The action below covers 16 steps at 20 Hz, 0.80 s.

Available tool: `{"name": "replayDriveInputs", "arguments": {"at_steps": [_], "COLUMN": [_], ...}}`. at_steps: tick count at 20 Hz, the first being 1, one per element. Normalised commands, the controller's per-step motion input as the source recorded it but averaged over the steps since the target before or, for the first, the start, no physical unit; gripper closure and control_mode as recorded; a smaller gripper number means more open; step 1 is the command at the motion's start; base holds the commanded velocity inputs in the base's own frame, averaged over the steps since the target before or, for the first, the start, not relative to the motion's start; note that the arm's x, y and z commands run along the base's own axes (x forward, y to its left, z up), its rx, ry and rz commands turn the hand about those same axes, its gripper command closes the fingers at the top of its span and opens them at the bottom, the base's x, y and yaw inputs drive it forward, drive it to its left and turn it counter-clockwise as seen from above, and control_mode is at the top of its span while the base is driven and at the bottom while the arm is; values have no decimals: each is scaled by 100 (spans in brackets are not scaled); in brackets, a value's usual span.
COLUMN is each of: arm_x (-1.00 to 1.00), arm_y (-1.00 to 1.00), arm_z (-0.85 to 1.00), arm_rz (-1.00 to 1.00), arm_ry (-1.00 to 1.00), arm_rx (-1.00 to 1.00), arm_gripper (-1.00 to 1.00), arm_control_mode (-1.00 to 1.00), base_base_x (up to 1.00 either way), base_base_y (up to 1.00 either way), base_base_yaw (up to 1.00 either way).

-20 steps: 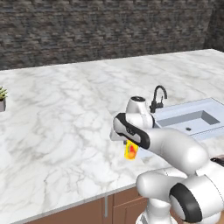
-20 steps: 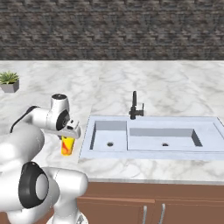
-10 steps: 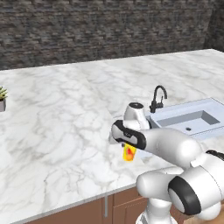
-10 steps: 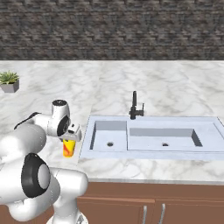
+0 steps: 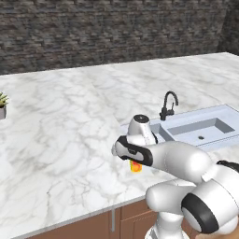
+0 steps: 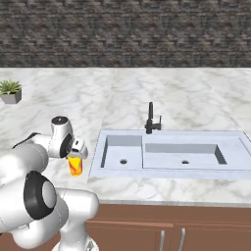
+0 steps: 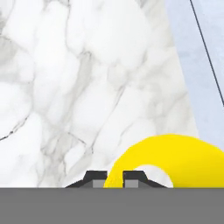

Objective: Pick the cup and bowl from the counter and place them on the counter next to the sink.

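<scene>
Cup [image 6: 75, 165] on tabletop [image 5: 70, 135], lower left of right base view, just beside sink [image 6: 171, 154]. End effector [image 7: 114, 177] fingertips straddling rim; grip unclear. Risk: tipping cup if lifted snagged.

a dark stone wall [image 6: 127, 34] runs behind the white marble top. a pale double sink [image 6: 166, 157] sits in it, with a black tap [image 6: 151, 120] at the back edge. a small plant [image 6: 10, 91] in a grey pot stands far left. brown cabinets [image 6: 171, 230] with metal handles are below.
</scene>
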Motion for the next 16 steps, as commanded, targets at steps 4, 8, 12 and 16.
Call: {"name": "replayDriveInputs", "arguments": {"at_steps": [4,8,12,16], "arm_x": [0,0,0,-1], "arm_y": [0,0,6,1], "arm_z": [0,0,0,4], "arm_rz": [0,0,0,0], "arm_ry": [0,1,0,0], "arm_rx": [0,0,0,0], "arm_gripper": [-100,-100,-100,-100], "arm_control_mode": [-100,-100,-100,-100], "base_base_x": [0,0,0,0], "base_base_y": [0,0,0,0], "base_base_yaw": [0,0,0,0]}}
